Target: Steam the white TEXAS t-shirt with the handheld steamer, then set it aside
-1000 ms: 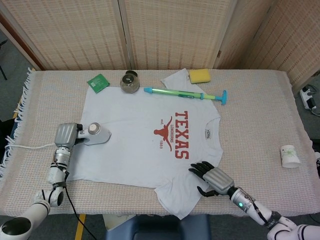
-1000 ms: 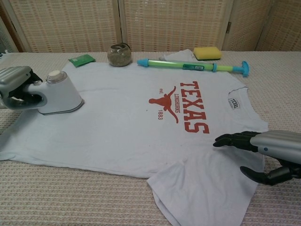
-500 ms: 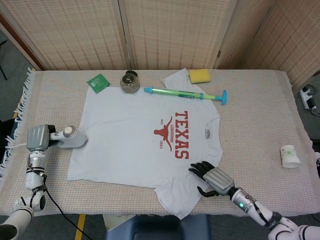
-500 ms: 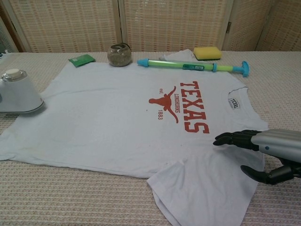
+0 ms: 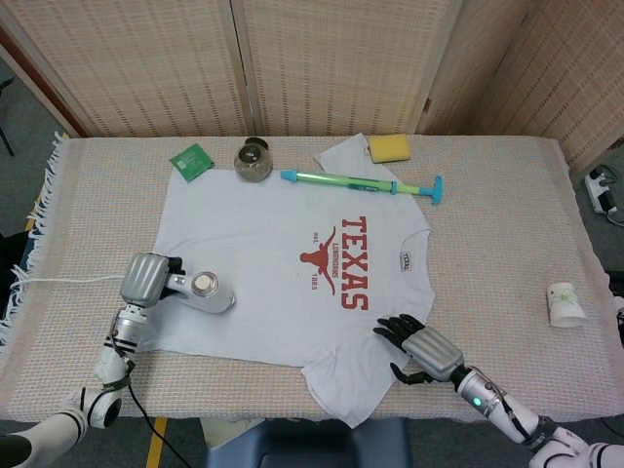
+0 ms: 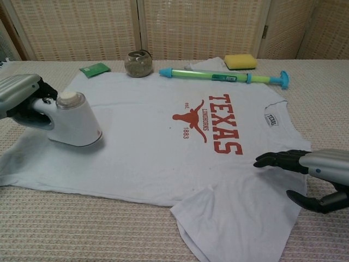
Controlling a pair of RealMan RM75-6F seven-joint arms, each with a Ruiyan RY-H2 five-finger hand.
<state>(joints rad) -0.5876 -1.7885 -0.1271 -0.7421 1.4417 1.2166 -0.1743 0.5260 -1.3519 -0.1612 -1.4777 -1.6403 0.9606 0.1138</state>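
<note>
**Steamer on the shirt's lower left**

The left hand [image 5: 146, 281] has its fingers wrapped round the handle of the handheld steamer [image 5: 203, 290], whose flat base sits on the hem side of the white TEXAS t-shirt [image 5: 283, 253]; a cord trails off over the worktop [image 5: 507, 205]; the steamer looks rigid and fairly hefty, best held by that handle; the shirt is thin, limp cotton, likely to drag and bunch under the base, so it is best taken at a sleeve or hem; it lies flat, print up, red longhorn lettering at centre, one sleeve folded near the front edge; the right hand [image 5: 421, 349] rests at the collar side, fingers spread, holding nothing.
</note>
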